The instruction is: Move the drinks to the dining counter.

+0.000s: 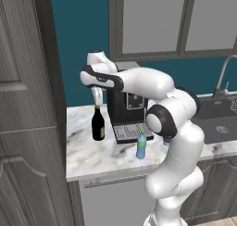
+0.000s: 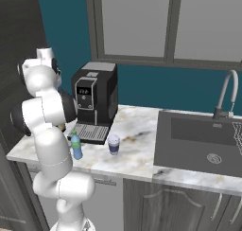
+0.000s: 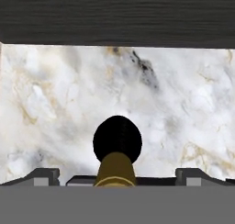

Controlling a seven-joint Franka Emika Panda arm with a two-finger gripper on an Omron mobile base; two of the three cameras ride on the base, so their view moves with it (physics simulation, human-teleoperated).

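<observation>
The wine bottle point(image 1: 97, 125) stands up straight on the marble bench point(image 1: 92, 160), left of the middle of the left base view. It is dark, with a gold neck. In the hand view the wine bottle point(image 3: 117, 147) sits low in the middle of the frame, seen from above, with its gold neck pointing down toward the bottom edge.

The tool point(image 1: 96, 99) hangs right over the top of the wine bottle in the left base view. In the hand view the tool point(image 3: 117, 176) has its two dark tips far apart, one on each side of the gold neck. The tool is open and is not gripping the bottle.

The small blue-green bottle point(image 1: 141, 145) stands near the front edge of the bench, a little right of the wine bottle. In the right base view the small blue-green bottle point(image 2: 76, 146) is at the lower left, just beside the white arm point(image 2: 47, 130).

The cup point(image 2: 113, 144) with a lid stands on the bench in the middle of the right base view, near the small bottle.

A black coffee machine point(image 2: 94, 101) stands behind the drinks. A dark sink point(image 2: 198, 142) with a curved tap point(image 2: 227, 95) is at the right.

A dark cabinet point(image 1: 25, 109) fills the left side of the left base view.
</observation>
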